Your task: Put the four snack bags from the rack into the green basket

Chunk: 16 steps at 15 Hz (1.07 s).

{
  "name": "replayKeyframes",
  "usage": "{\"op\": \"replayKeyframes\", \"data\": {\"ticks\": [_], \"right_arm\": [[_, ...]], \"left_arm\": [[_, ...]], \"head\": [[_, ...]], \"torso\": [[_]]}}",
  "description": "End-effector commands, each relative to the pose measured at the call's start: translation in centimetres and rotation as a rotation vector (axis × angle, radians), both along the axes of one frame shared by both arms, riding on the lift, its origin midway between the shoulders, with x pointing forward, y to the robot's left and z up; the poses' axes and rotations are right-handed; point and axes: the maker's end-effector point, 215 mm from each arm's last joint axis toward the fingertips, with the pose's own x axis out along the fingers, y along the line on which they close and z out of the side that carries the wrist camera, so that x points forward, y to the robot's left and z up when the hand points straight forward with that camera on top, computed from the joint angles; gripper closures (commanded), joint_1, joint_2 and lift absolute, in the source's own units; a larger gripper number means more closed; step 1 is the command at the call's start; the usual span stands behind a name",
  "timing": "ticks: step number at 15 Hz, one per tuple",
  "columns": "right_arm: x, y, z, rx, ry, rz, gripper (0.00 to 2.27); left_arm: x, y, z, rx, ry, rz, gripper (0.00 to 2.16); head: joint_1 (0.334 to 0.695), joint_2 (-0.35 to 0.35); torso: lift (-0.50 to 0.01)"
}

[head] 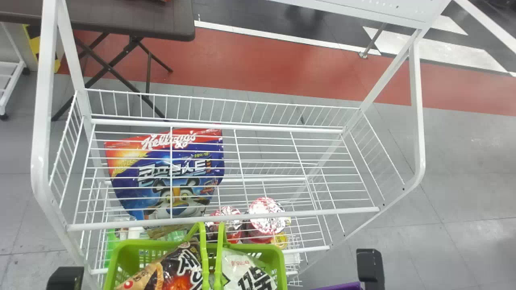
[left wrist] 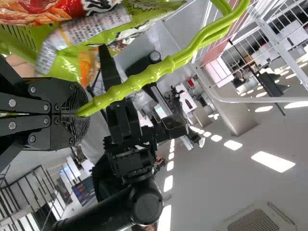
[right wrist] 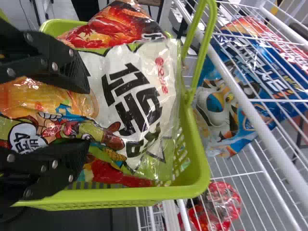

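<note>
The green basket (head: 282, 257) stands at the rack's near side, with a brown-and-red snack bag (head: 177, 270) and a white snack bag (head: 246, 274) inside. In the left wrist view my left gripper (left wrist: 82, 113) is shut on the basket's handle (left wrist: 144, 79), beside the green snack bag (left wrist: 96, 38). My right gripper (right wrist: 84, 118) is open over the basket, its fingers spread across the lower part of the white bag (right wrist: 144, 96); whether they touch it, I cannot tell. A red bag (right wrist: 115, 24) lies behind the white one.
The white wire rack (head: 225, 220) reaches away from the basket. Through its upper shelf show a large blue-and-red bag (head: 173, 173) and red-and-white packages (head: 266, 217) lower down. A dark folding table (head: 133, 20) stands behind. Black arm parts flank the rack's near end.
</note>
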Motion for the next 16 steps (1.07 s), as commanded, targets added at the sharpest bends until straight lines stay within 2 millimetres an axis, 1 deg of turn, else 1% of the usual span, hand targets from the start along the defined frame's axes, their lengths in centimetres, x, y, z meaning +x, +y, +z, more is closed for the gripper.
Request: {"op": "replayKeyframes", "data": {"ticks": [1,3,4,5,6,7,8,9,11,12,14,15,16], "right_arm": [[0.4,-0.5,0.5,-0.006,-0.017,-0.007,0.07],[1.2,-1.1,1.4,-0.022,-0.052,-0.019,0.07],[2.8,-1.8,2.3,-0.043,-0.116,-0.031,0.07],[6.2,-2.9,4.5,-0.075,-0.277,-0.051,0.08],[9.4,-4.1,7.3,-0.121,-0.449,-0.069,0.09],[11.6,-5.0,9.9,-0.157,-0.591,-0.087,0.09],[13.7,-5.5,13.1,-0.187,-0.753,-0.106,0.09],[15.0,-5.6,16.0,-0.211,-0.89,-0.123,0.09],[15.9,-5.3,20.2,-0.255,-1.095,-0.159,0.1],[16.1,-4.8,20.8,-0.285,-1.133,-0.185,0.1],[16.8,-4.2,19.2,-0.384,-1.08,-0.268,0.1],[16.8,-3.2,18.7,-0.392,-1.063,-0.275,0.1],[16.9,-3.0,18.2,-0.417,-1.039,-0.295,0.11]], "left_arm": [[0.0,0.0,0.0,0.001,0.003,0.0,2.14],[0.0,0.0,0.0,0.001,0.003,0.002,2.14],[0.0,0.1,-0.1,0.002,0.003,0.001,2.14],[0.0,0.1,-0.1,0.002,0.003,0.001,2.14],[0.0,0.1,0.0,0.001,0.003,0.0,2.14],[-0.1,0.0,0.0,0.0,0.003,-0.001,2.14],[0.0,0.0,0.0,0.0,0.0,-0.001,2.14],[-0.1,0.1,0.0,0.001,0.003,-0.002,2.14],[0.0,0.2,-0.1,0.0,0.002,-0.001,2.14],[-0.2,0.2,-0.1,0.0,0.006,-0.001,2.14],[-0.2,0.2,-0.2,-0.002,0.008,-0.001,2.14],[-0.3,0.2,-0.3,-0.002,0.009,-0.004,2.14],[-0.3,0.2,-0.2,-0.002,0.008,-0.004,2.14]], "head": [[0.695,-0.35],[0.695,-0.35],[0.695,-0.35],[0.695,-0.35],[0.695,-0.35],[0.695,-0.35],[0.695,-0.35],[0.695,-0.35],[0.695,-0.35],[0.695,-0.35],[0.695,-0.35],[0.695,-0.35],[0.695,-0.35]], "torso": [[-0.006],[-0.006],[-0.006],[-0.006],[-0.006],[-0.006],[-0.006],[-0.006],[-0.006],[-0.006],[-0.006],[-0.006],[-0.006]]}}
